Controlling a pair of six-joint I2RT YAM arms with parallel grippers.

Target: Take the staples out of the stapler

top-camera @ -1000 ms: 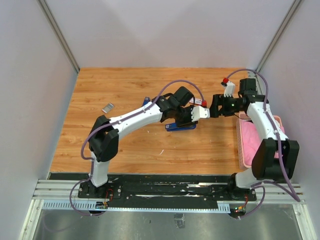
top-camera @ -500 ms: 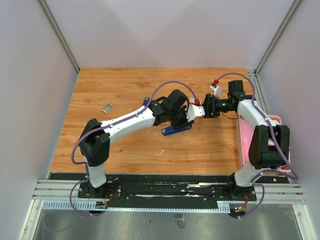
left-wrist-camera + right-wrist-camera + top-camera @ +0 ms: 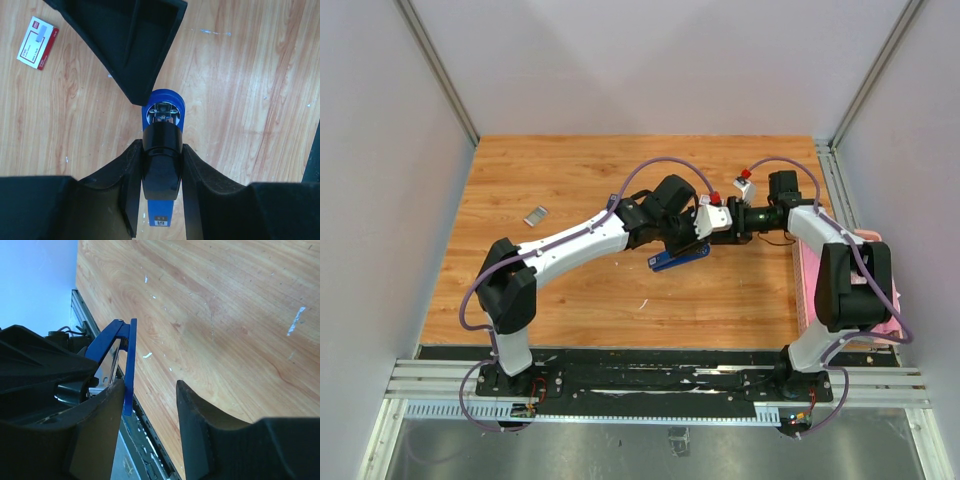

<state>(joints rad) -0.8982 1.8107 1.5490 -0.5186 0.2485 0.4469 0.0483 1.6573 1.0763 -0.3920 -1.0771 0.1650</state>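
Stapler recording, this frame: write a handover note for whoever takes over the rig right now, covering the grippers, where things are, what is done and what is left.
Left gripper: shut on the stapler, held over the middle of the table.
Right gripper: open. The stapler's blue top, which looks hinged open, stands between the jaws close to one finger, not clamped.
Staples: none seen out on the table. Whether any sit inside cannot be told.
The white box lies on the wood, apart from both arms.
Done: stapler grasped and opened.
Left: draw the staples out and set them down.
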